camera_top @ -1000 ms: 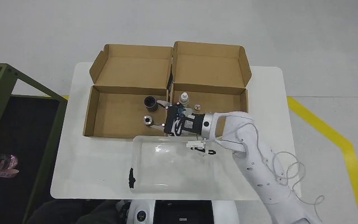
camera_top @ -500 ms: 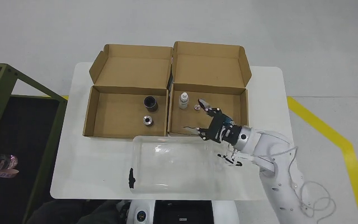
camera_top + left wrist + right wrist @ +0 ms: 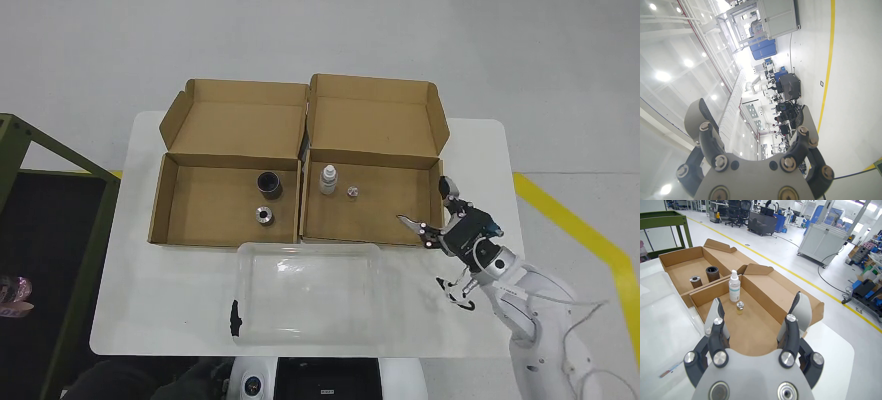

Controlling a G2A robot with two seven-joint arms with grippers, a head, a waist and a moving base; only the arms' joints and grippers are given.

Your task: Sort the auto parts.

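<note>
Two open cardboard boxes sit side by side. The left box (image 3: 200, 205) holds a dark cylinder (image 3: 269, 183) and a metal bushing (image 3: 264, 214). In the right box (image 3: 390, 205) stand a white spray bottle (image 3: 328, 179) and a small brass fitting (image 3: 351, 190). My right gripper (image 3: 423, 201) hangs open and empty above that box's right end. Its wrist view looks past the open gripper (image 3: 758, 298) at the bottle (image 3: 734, 289), fitting (image 3: 740, 308), cylinder (image 3: 712, 273) and bushing (image 3: 695, 281). My left gripper (image 3: 752, 106) is open, pointing out across the hall.
A clear plastic bin (image 3: 310, 295) lies along the table's front edge, with a small black piece (image 3: 235, 318) at its left rim. A green cart (image 3: 30, 200) stands left of the table. The box lids stand open at the back.
My right arm has drawn back to the right, from the divide between the boxes to the right box's right end, with its gripper open. The parts have stayed put.
</note>
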